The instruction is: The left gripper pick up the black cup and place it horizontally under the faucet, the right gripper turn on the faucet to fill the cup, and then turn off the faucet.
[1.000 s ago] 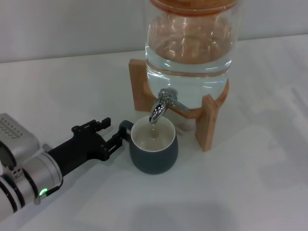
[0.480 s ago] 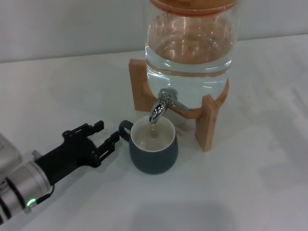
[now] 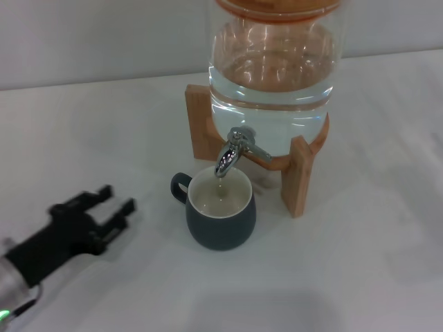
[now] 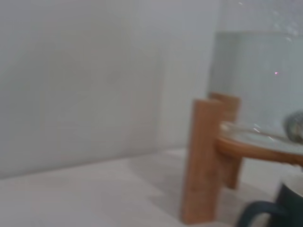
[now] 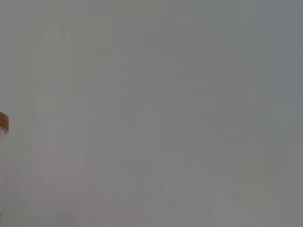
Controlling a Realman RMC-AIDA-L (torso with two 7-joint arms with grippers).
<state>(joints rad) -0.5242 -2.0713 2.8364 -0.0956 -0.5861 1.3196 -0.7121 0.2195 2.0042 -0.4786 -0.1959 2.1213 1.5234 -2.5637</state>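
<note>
The black cup stands upright on the white table under the faucet, its loop handle pointing left. Its cream inside holds some water. The chrome faucet sits on the front of the clear glass dispenser. My left gripper is open and empty, well left of the cup and apart from it. In the left wrist view the cup's handle and rim show at the edge beside a wooden stand leg. My right gripper is out of view.
The dispenser rests on a wooden stand with legs left and right of the cup. A pale wall rises behind the table. The right wrist view shows only blank wall and a sliver of the dispenser's orange lid.
My left gripper has let go of the cup's handle and drawn back to the left and toward me. The cup has stayed under the faucet.
</note>
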